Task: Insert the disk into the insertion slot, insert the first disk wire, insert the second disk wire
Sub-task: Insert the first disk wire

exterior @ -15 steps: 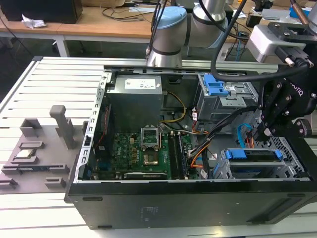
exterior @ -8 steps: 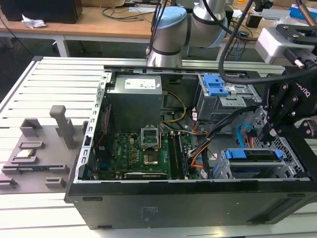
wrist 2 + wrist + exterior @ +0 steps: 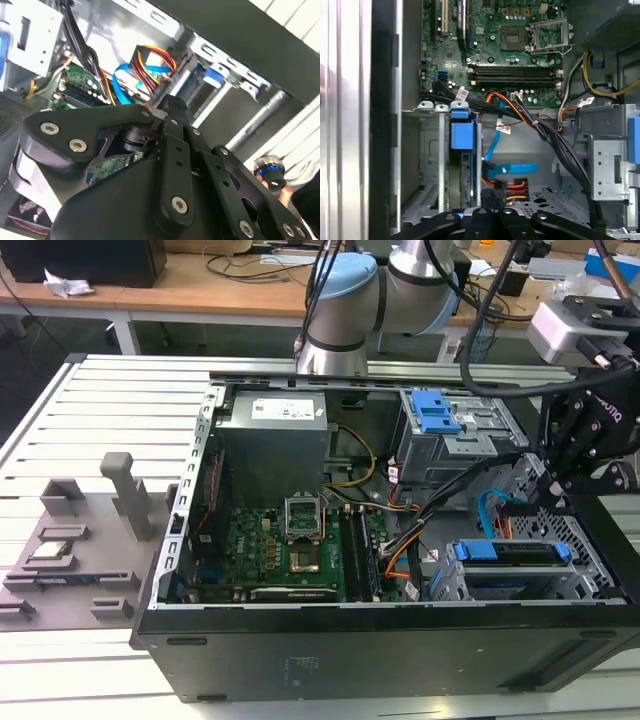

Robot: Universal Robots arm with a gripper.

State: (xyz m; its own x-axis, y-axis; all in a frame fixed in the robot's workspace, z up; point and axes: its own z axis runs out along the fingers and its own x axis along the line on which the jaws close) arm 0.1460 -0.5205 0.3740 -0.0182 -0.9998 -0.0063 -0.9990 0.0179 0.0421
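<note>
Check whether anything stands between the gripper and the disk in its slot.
Nothing solid that shows. In the first wrist view the gripper sits close beside the disk, seated in the slot; a blue cable and coloured wires crowd the gap there.

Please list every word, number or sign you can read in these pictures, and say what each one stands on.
No text can be read with certainty.
Power supply label: print too small to read.
Cable tags: print too small to read.
Motherboard: markings too small to read.
Wrist housing: white lettering, slanted and cut off, not legible.
</note>
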